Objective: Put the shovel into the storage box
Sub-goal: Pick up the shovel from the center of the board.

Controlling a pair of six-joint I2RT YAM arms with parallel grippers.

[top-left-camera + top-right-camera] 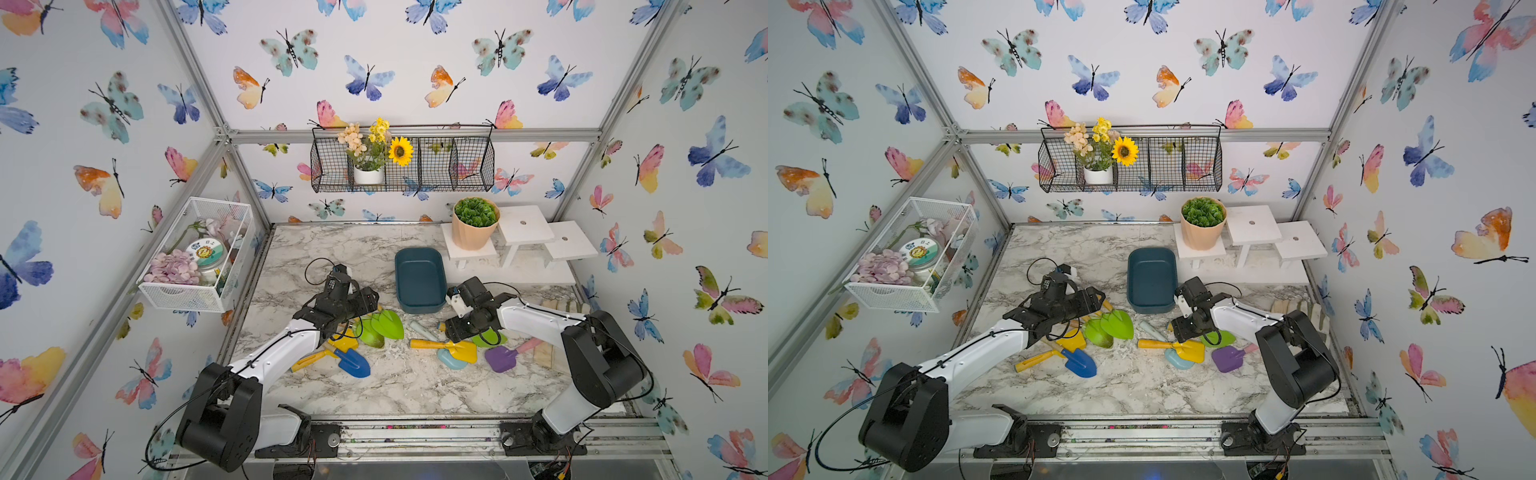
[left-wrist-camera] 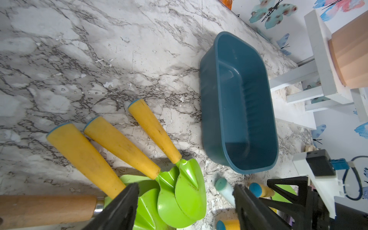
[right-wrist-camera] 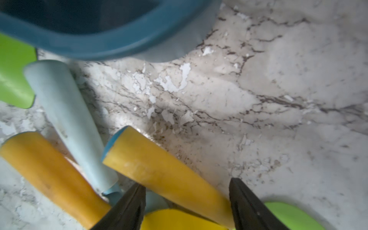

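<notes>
Zero done | storage box (image 1: 419, 278) empty | my right gripper (image 3: 186, 183) open, astride yellow-handled shovel (image 3: 159, 169) on table (image 1: 395, 390) near box, not clamped | my left gripper (image 2: 186, 186) open, empty, above green shovels (image 2: 189, 205) | left: grip, lift, place.

Shovels (image 1: 388, 324) are crowding the tabletop (image 1: 332, 249) before the storage box (image 1: 419, 280); left of it is lying open; white stands (image 1: 523, 226) are blocking right.
</notes>
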